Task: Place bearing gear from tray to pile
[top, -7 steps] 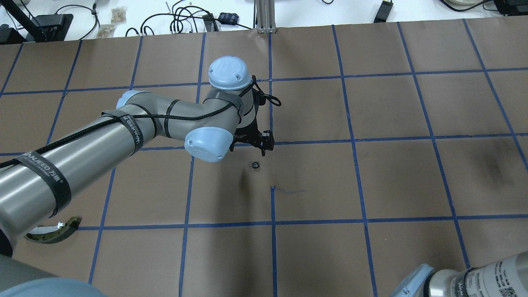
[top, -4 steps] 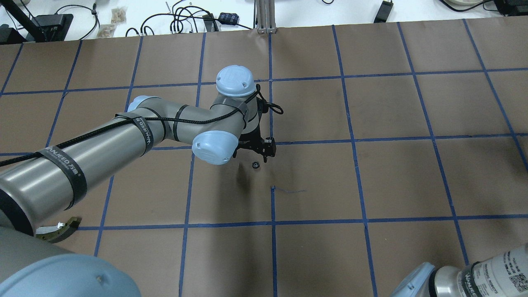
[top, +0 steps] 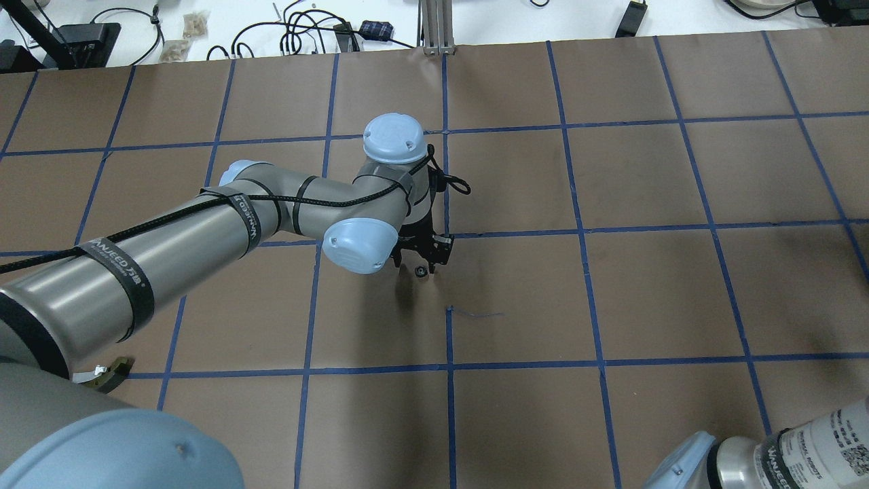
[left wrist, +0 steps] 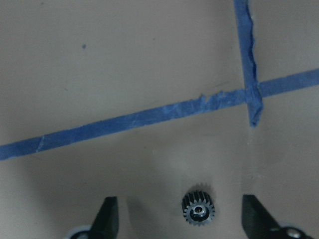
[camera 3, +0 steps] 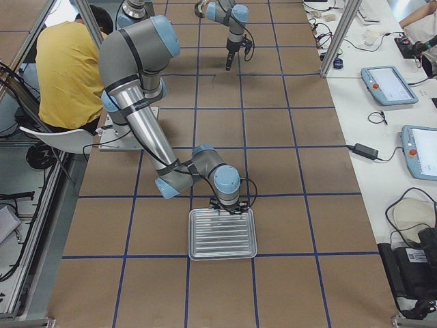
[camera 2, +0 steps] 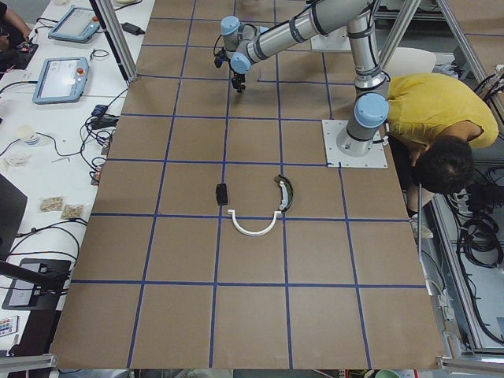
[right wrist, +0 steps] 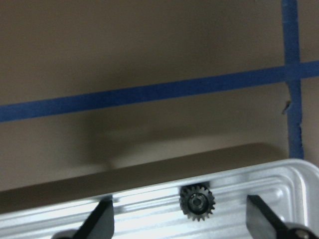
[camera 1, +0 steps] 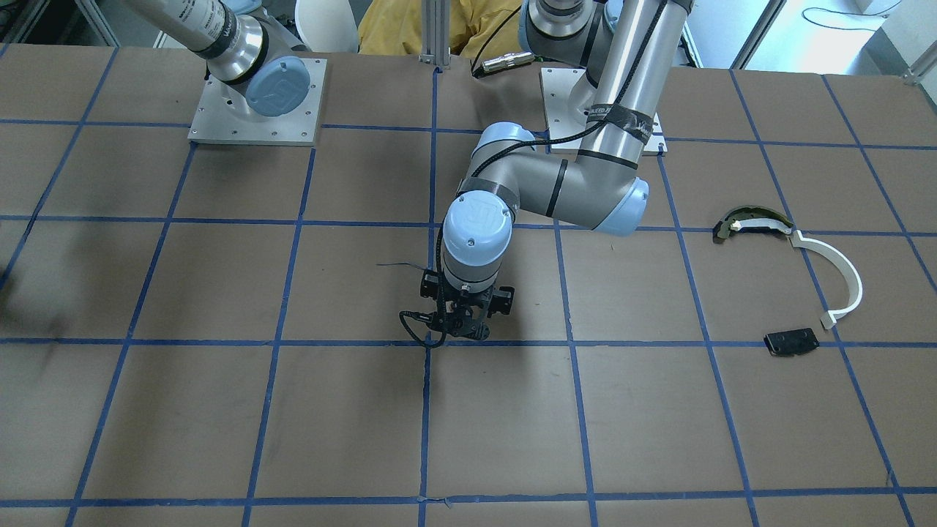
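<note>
A small dark gear (left wrist: 198, 209) lies on the brown table between the open fingers of my left gripper (left wrist: 179, 199), which hangs low over it; it also shows in the overhead view (top: 421, 271) just below the gripper (top: 423, 261). My right gripper (right wrist: 179, 200) is open over the far edge of a ribbed metal tray (right wrist: 279, 174), with a second dark gear (right wrist: 197, 202) between its fingers. The tray (camera 3: 222, 239) lies under the near arm. The pile is a white curved strip (camera 1: 834, 271), an olive-and-white arc (camera 1: 750, 222) and a black plate (camera 1: 790, 342), far from both grippers.
Blue tape lines grid the brown table (top: 611, 292). A person in yellow (camera 2: 433, 110) sits behind the robot's base. Cables and tablets lie on the white bench (camera 2: 63, 79) beyond the table's far edge.
My left arm has come down, bringing its open gripper close over the gear on the table. That gear has not moved.
</note>
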